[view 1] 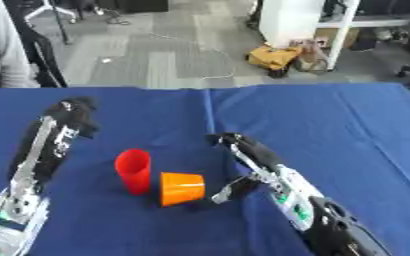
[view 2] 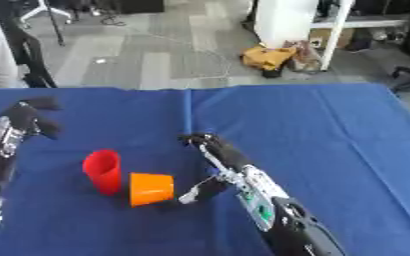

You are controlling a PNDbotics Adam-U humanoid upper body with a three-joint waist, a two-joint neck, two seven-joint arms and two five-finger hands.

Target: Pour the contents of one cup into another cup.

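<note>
At the far left, the robot's left hand (view 1: 73, 112) is raised above the blue cloth-covered desk (view 1: 331, 130), its black fingers pointing away from the robot and curled at the tips, holding nothing. It is well apart from both cups, with bare cloth between.

To its right, near the middle of the desk, stands the red plastic cup (view 1: 134, 170), upright with its mouth up. Just beside it on the right, touching or nearly touching its lower part, is the orange plastic cup (view 1: 182, 188). This one lies tipped over, its wider end toward the red cup and its narrower end toward the right hand. Whether anything is inside either cup cannot be told.

Right of the orange cup is the robot's right hand (view 2: 215, 170), coming in from the lower right corner. Its fingers (view 2: 210, 145) stretch straight out over the cloth, away from the robot, while the thumb (view 2: 195, 192) reaches left toward the orange cup, its tip just beside the cup. The hand is spread and grips nothing.
</note>
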